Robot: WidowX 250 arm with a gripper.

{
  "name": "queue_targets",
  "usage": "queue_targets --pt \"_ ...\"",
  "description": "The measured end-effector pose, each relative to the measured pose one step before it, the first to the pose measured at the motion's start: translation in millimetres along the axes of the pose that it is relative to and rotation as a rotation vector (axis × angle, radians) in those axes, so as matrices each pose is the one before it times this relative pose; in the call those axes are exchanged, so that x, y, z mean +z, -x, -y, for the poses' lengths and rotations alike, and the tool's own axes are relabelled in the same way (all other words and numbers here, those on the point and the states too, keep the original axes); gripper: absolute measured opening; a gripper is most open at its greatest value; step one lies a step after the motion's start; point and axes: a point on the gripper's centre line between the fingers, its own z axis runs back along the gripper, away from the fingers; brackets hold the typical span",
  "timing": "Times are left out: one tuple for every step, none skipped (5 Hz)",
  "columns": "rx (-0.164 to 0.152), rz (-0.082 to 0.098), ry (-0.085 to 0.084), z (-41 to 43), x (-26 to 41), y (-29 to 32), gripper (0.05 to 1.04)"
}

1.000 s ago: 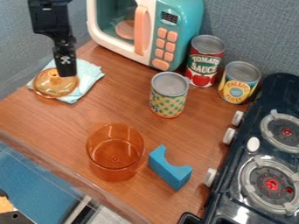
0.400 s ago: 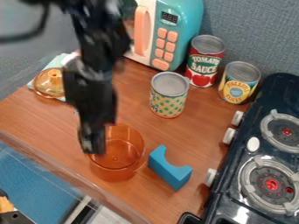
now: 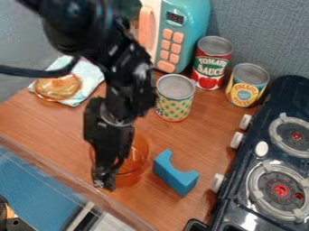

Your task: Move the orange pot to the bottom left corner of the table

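Note:
The black gripper (image 3: 113, 164) hangs down over the left part of the clear orange pot (image 3: 138, 164), its lower end overlapping the pot's near left wall. Whether it touches the pot is unclear. The pot stands upright on the brown table (image 3: 42, 124), and the arm and gripper hide much of its rim and left side.
Right of the pot lies a blue block (image 3: 175, 173). A dotted can (image 3: 174, 99) stands behind, with a tomato can (image 3: 211, 63) and a pineapple can (image 3: 247, 85) farther back. An amber lid (image 3: 57, 86) rests on a cloth (image 3: 91, 76). The stove (image 3: 241, 180) borders the right.
The gripper has come from above the lid at the back left, forward and right, down to the pot. The pot, block and cans stand where they were.

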Motion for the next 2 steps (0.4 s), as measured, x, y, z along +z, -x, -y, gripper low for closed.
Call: queue_targets --pt "-0.0187 0.0065 -0.0234 7.24 -18.06 6.36 0.955" --pt "0.0430 0.0162 0.0010 7.77 -12.63 -3.92 0.666"
